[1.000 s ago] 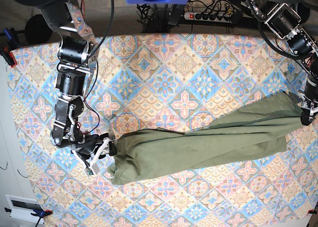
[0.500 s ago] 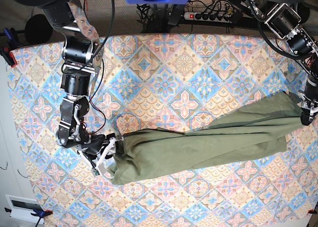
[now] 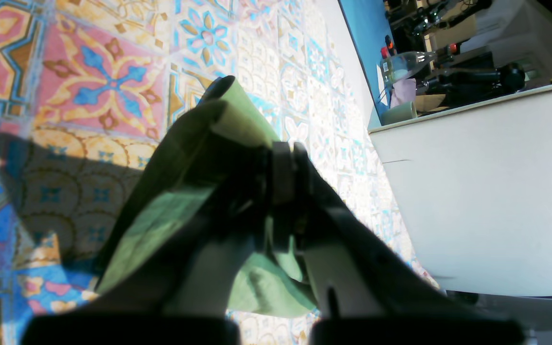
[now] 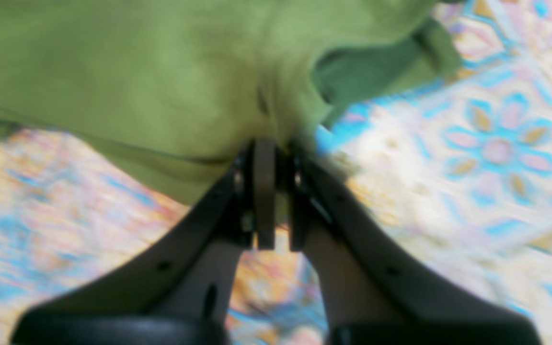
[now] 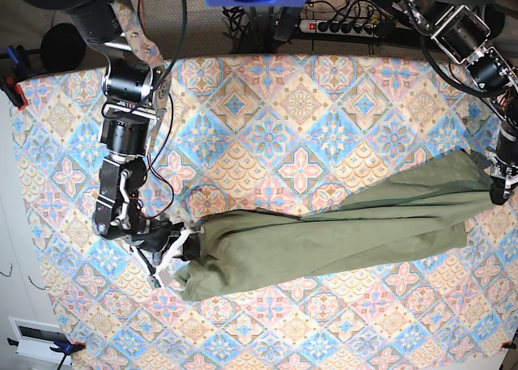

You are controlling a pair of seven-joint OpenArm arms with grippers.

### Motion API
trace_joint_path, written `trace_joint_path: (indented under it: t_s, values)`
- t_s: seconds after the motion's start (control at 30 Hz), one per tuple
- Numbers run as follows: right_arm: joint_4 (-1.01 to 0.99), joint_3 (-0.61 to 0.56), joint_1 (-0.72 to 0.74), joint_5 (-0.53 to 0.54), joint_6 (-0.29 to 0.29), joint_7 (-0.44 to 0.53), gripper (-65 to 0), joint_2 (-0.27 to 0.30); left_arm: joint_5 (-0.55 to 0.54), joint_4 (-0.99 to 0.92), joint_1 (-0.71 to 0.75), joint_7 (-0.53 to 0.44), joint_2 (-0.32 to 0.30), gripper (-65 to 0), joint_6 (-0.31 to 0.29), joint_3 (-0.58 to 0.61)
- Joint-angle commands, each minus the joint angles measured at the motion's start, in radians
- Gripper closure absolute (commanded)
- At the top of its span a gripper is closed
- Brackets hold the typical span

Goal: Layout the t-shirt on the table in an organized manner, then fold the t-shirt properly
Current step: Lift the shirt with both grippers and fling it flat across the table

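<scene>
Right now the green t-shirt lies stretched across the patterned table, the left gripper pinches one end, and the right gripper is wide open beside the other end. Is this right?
Not quite. The right gripper is not wide open: the right wrist view shows its jaws closed on the t-shirt. The rest holds: it lies stretched across the table, with the left gripper pinching the other end.

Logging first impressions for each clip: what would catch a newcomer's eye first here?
The olive-green cotton t-shirt, bunched into a long wrinkled band, slants across the near half of the blue, pink and beige tiled table. The right gripper pinches one end and the left gripper the other, both shut on the fabric.
</scene>
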Motion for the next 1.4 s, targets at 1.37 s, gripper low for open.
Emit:
trace_joint_path:
  t_s: [1.37]
  values:
    - [0.198, 0.120, 0.363, 0.336, 0.003, -0.168, -2.9, 0.318, 0.082, -0.265, -0.830, -0.084, -0.095, 0.0, -0.067, 0.597]
